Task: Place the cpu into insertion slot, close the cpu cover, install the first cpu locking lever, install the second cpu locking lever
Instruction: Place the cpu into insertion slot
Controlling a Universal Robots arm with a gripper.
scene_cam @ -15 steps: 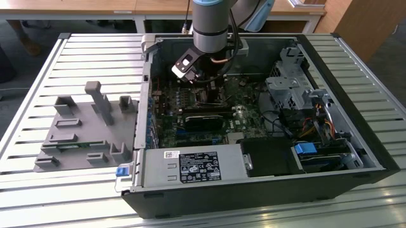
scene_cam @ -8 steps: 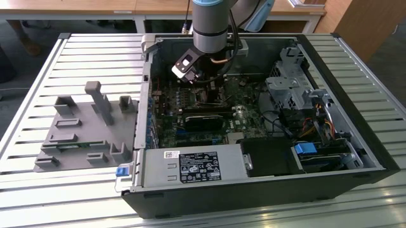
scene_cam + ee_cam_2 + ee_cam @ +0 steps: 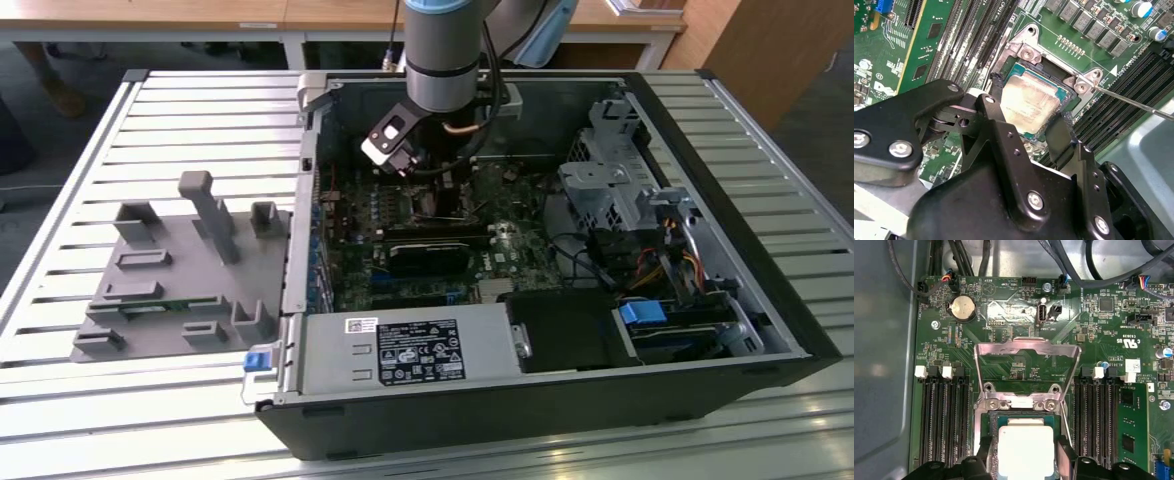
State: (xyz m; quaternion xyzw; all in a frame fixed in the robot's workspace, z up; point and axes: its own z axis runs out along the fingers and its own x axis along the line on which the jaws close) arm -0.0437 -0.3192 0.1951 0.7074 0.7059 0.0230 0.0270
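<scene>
The cpu (image 3: 1026, 445) (image 3: 1029, 107) lies flat in the insertion slot (image 3: 1049, 77), silver face up, on the green motherboard (image 3: 1004, 310). The end effector (image 3: 1025, 452) (image 3: 1030, 102) is down over it, fingers (image 3: 996, 92) about a chip-width apart and open around two opposite edges of the cpu, in both wrist views.

The cpu cover (image 3: 1026, 346) is open, swung up on its hinge just beyond the slot, with the board visible through its window. A thin metal locking lever (image 3: 1134, 102) sticks out free from the slot's corner, not latched.

Black memory slots (image 3: 941, 415) run along both sides of the slot. A coin battery (image 3: 962, 307) sits further out on the board, near cable plugs.

In the exterior view the arm (image 3: 447, 50) reaches straight down into an open computer case (image 3: 534, 410), which lies on a slatted metal desk (image 3: 200, 100). A labelled power supply (image 3: 407, 350) sits at the case's near edge. A grey fixture tray (image 3: 174, 270) is on the desk at the exterior view's left of the case.
</scene>
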